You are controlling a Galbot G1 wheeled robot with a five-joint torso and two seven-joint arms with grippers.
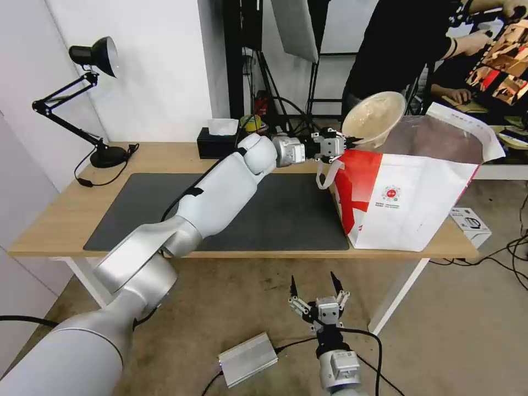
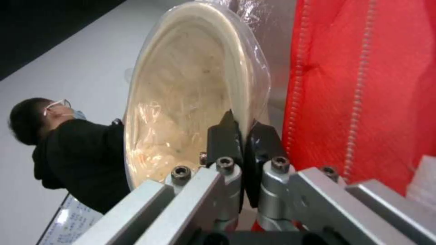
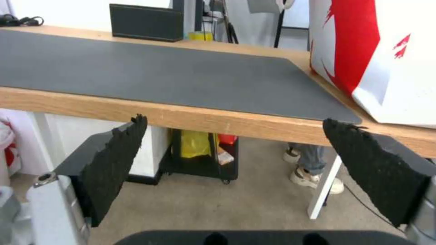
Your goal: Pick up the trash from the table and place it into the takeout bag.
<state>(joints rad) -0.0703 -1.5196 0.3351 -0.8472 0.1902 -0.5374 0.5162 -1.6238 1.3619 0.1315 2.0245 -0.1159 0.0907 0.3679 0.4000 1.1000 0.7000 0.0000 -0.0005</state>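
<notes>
Left gripper (image 1: 347, 144) fingers pinched tan bowl (image 1: 373, 117) rim above takeout bag (image 1: 410, 203); I judged bowl light, flexible. Right gripper (image 1: 313, 287) spread, below desk (image 1: 60, 220).

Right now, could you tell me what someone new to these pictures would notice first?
The left gripper pinches the rim of a tan pulp bowl, tilted on edge above the open mouth of the takeout bag, which stands at the table's right end. The right gripper hangs open below the table's front edge.
</notes>
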